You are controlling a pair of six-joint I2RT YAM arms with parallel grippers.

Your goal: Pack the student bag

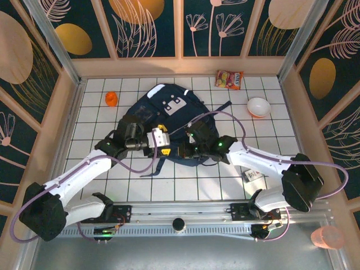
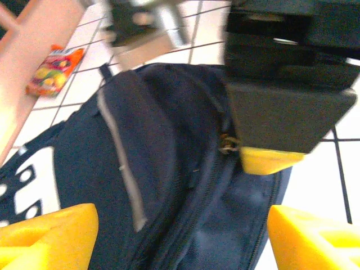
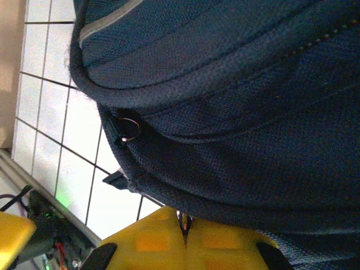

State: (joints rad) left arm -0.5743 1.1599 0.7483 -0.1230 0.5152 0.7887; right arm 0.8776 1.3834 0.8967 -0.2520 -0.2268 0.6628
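Navy woven bag (image 1: 152, 104) lies mid-table, zip edge clenched in right gripper (image 3: 184, 225); that wrist view resolves weave and a metal ring (image 3: 129, 128). Left gripper (image 2: 180, 242) released, yellow pads (image 2: 45, 236) spread above bag; top view adds crinkly packet (image 1: 229, 79) at far edge.

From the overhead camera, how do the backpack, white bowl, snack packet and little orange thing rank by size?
1. student bag
2. snack packet and white bowl: too alike to rank
3. orange object
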